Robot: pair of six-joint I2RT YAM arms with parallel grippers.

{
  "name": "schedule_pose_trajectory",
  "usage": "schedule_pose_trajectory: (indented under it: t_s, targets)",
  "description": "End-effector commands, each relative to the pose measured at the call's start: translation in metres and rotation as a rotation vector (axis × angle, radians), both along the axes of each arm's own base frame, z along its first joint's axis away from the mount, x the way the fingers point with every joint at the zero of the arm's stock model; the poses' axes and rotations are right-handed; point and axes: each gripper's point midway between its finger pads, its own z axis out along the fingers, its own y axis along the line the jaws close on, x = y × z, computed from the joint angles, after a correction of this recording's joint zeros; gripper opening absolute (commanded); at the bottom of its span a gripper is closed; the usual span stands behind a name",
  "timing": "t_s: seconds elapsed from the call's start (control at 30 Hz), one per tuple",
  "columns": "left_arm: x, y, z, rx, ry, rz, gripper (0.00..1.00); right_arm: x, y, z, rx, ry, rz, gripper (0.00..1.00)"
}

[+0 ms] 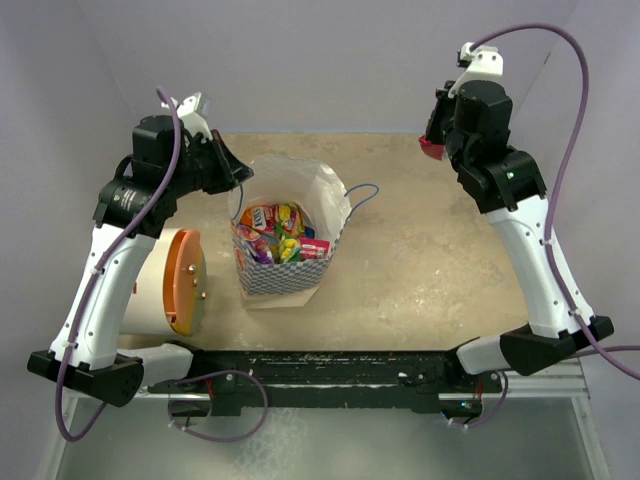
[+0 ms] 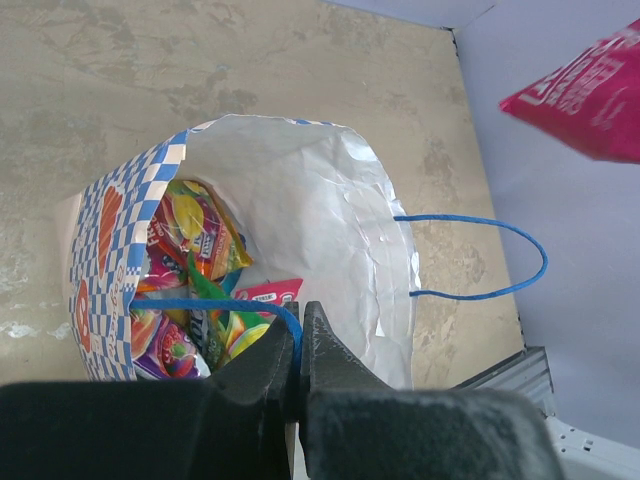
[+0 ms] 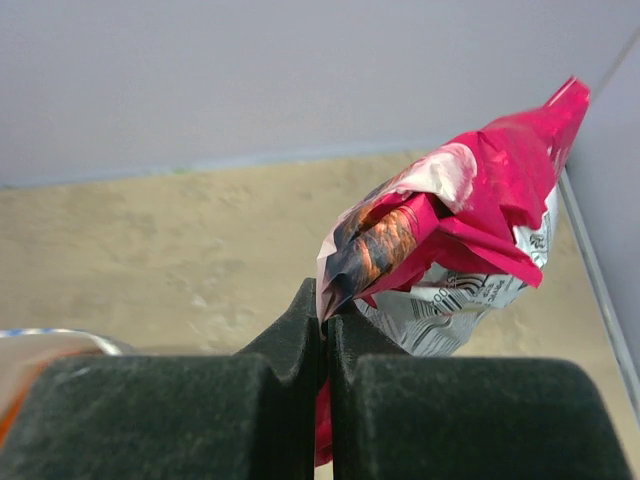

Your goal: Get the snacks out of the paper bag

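Observation:
The white paper bag [image 1: 325,190] with a blue-checked band stands open mid-table, holding several bright snack packets [image 1: 275,235]; they also show in the left wrist view [image 2: 190,235]. My left gripper [image 2: 298,335] is shut on the bag's near blue cord handle [image 2: 215,303], at the bag's left rim [image 1: 238,180]. My right gripper [image 3: 328,305] is shut on a red-pink snack packet [image 3: 470,215], held high at the far right [image 1: 430,147], away from the bag. That packet shows in the left wrist view [image 2: 590,95].
A white cylinder with an orange lid [image 1: 183,280] lies on its side left of the bag. The bag's other blue handle [image 1: 362,195] hangs out to the right. Walls close in behind and on both sides.

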Motion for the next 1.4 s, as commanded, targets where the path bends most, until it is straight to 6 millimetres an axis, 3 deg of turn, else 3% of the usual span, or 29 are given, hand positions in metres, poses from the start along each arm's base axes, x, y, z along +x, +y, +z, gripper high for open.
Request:
schedule_pose_trajectory:
  t_s: [0.0, 0.1, 0.23, 0.47, 0.57, 0.63, 0.73, 0.9, 1.0, 1.1, 1.2, 1.37]
  targets:
    - [0.003, 0.0, 0.035, -0.027, -0.112, -0.007, 0.0, 0.024, -0.02, -0.028, 0.012, 0.033, -0.009, 0.0]
    - [0.003, -0.003, 0.035, -0.036, -0.106, -0.021, 0.0, 0.045, -0.025, -0.07, 0.011, 0.132, -0.002, 0.0]
    - [0.003, -0.005, 0.031, -0.055, -0.093, -0.017, 0.0, 0.077, -0.005, -0.11, 0.068, 0.233, 0.09, 0.0]
    - [-0.002, -0.022, 0.02, -0.159, -0.025, -0.062, 0.0, 0.131, 0.067, -0.14, 0.259, 0.324, 0.374, 0.0]
    - [-0.001, -0.022, 0.014, -0.152, -0.008, -0.058, 0.0, 0.15, 0.074, -0.151, 0.327, 0.34, 0.451, 0.0]
    - [0.0, -0.022, 0.015, -0.152, -0.004, -0.057, 0.0, 0.162, 0.058, -0.177, 0.372, 0.393, 0.444, 0.01]
    - [0.0, -0.023, 0.017, -0.148, -0.003, -0.068, 0.0, 0.173, 0.012, -0.231, 0.473, 0.495, 0.392, 0.0]
    - [0.0, -0.018, 0.016, -0.112, -0.001, -0.056, 0.0, 0.167, -0.065, -0.308, 0.572, 0.574, 0.324, 0.0]
    - [0.0, -0.015, 0.017, -0.09, -0.007, -0.051, 0.0, 0.159, -0.107, -0.332, 0.557, 0.563, 0.248, 0.01]
    - [0.002, -0.014, 0.017, -0.067, -0.008, -0.053, 0.0, 0.149, -0.137, -0.357, 0.573, 0.582, 0.211, 0.04]
    - [0.004, -0.014, 0.017, -0.057, -0.007, -0.058, 0.0, 0.132, -0.159, -0.386, 0.554, 0.668, 0.147, 0.06]
    - [0.007, -0.016, 0.019, -0.052, -0.013, -0.069, 0.0, 0.111, -0.185, -0.416, 0.468, 0.792, 0.025, 0.14]
